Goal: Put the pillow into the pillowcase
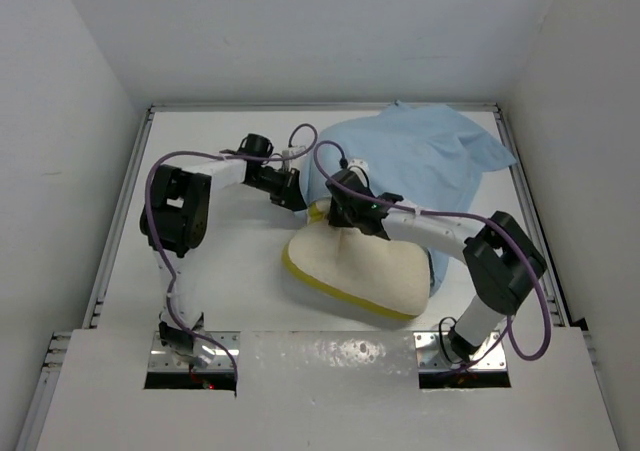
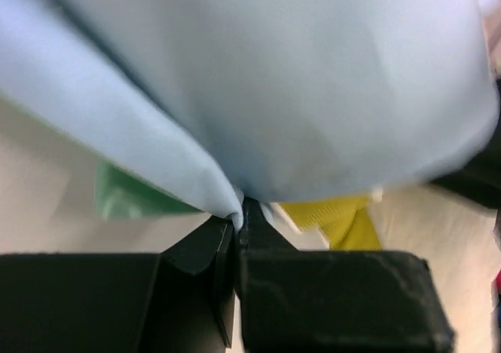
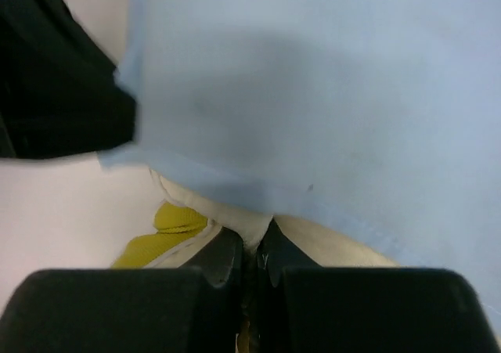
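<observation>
White walled worktop (image 1: pixel 230 271). Pillow (image 1: pixel 365 266) lies mid-worktop, far end under pillowcase (image 1: pixel 420 151) mouth, most of it outside. Left pincer (image 2: pixel 241 216) pinching pillowcase hem. Right pincer (image 3: pixel 257 243) pinching pillow edge just below hem. Step: feeding pillow in. Next, likely: hold mouth up, push pillow deeper.

White arm links (image 1: pixel 430 229), black joint housings (image 1: pixel 185 206), looping purple cables (image 1: pixel 190 154), blocky black claw fingers (image 2: pixel 337 298)

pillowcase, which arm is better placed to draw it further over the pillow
Left, probably. The left gripper is shut on an edge of the pillowcase, so it can pull that cloth over. The right gripper looks clamped on the pillow itself.
</observation>
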`<state>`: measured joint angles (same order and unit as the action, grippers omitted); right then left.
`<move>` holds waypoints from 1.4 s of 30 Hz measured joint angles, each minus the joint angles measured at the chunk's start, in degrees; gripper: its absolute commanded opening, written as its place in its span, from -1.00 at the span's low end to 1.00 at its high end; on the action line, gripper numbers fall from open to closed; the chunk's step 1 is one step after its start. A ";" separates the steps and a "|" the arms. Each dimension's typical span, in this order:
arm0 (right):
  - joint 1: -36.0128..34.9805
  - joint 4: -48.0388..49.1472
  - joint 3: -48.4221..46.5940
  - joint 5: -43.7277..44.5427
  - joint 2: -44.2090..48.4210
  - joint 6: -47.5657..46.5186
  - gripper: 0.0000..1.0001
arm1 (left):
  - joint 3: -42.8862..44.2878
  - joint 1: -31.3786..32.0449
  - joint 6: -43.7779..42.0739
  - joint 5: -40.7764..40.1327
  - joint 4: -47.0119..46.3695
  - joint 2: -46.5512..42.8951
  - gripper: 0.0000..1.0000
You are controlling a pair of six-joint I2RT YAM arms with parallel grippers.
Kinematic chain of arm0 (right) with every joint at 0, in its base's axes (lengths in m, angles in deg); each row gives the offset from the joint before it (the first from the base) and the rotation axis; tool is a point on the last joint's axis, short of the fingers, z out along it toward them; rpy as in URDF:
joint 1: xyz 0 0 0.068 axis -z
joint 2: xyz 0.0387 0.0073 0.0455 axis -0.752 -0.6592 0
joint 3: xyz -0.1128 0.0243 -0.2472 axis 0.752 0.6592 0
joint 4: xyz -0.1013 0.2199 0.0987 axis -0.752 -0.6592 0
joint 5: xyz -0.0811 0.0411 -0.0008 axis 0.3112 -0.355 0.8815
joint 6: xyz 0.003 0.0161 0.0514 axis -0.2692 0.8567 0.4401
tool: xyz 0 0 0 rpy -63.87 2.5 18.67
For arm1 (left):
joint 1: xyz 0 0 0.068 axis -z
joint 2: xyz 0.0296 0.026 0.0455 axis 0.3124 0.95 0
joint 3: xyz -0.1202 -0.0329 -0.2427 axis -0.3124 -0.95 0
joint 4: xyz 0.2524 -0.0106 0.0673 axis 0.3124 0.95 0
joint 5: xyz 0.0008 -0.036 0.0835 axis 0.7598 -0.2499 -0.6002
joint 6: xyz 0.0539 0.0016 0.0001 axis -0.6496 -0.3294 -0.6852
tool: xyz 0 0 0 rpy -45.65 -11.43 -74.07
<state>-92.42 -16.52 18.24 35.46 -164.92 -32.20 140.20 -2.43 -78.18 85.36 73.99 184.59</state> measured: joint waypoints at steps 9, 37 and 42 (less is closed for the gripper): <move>3.89 -0.57 -15.37 27.45 -1.90 -5.35 -1.00 | 17.59 -0.42 -31.23 8.13 36.44 -3.06 -1.00; 8.37 -19.98 -13.57 -7.82 19.12 -22.03 -1.00 | 18.01 -14.80 -38.12 5.20 52.04 -4.09 -1.00; 8.70 -16.79 8.28 -4.11 35.67 -13.25 -0.42 | 16.57 -14.80 -37.57 2.34 50.31 -4.26 -1.00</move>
<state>-83.72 -33.30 26.53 31.35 -129.25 -45.45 156.77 -17.23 -115.75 87.70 124.30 180.32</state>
